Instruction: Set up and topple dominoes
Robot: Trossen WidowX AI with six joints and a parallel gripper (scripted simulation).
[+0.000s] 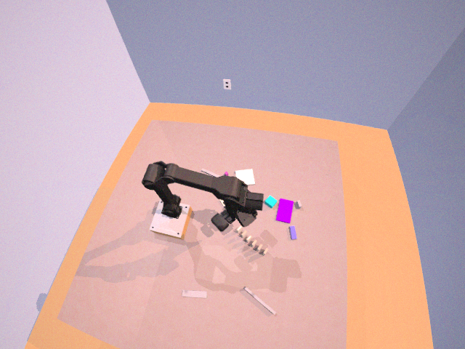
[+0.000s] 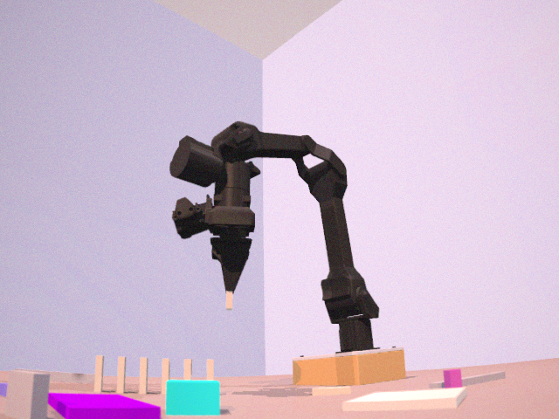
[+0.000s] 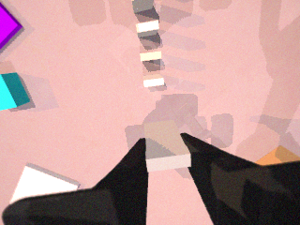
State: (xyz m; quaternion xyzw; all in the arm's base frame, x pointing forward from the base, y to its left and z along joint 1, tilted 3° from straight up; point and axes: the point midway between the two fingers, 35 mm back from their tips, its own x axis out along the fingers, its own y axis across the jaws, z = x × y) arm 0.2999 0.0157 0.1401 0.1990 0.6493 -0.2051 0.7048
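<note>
Where the closed hand (image 2: 230, 291) (image 3: 162, 141) grips it, pale domino (image 2: 229, 300) (image 3: 167, 146) between fingertips, protruding below.

On the pink mat (image 1: 300, 161) lie 2 flat slabs: a purple one (image 1: 285, 210) (image 2: 106, 407) (image 3: 7, 25) and a white one (image 1: 246, 176) (image 2: 406, 399) (image 3: 43, 184). A cyan block (image 1: 270, 201) (image 2: 193, 397) (image 3: 14, 91) sits near the purple slab, on the side away from the small upright grey block (image 1: 298, 204) (image 2: 29, 393). A small violet block (image 1: 293, 232) (image 2: 3, 388) lies near the purple slab too. A magenta block (image 1: 226, 174) (image 2: 452, 377) is beside a thin grey strip (image 1: 209, 173) (image 2: 485, 377), which the top view shows partly covered. Well apart from these lie a short pale strip (image 1: 194, 294) and a long thin bar (image 1: 259, 300). A wall socket (image 1: 227, 83) with 2 dark holes is on the blue-grey wall (image 1: 293, 67).
</note>
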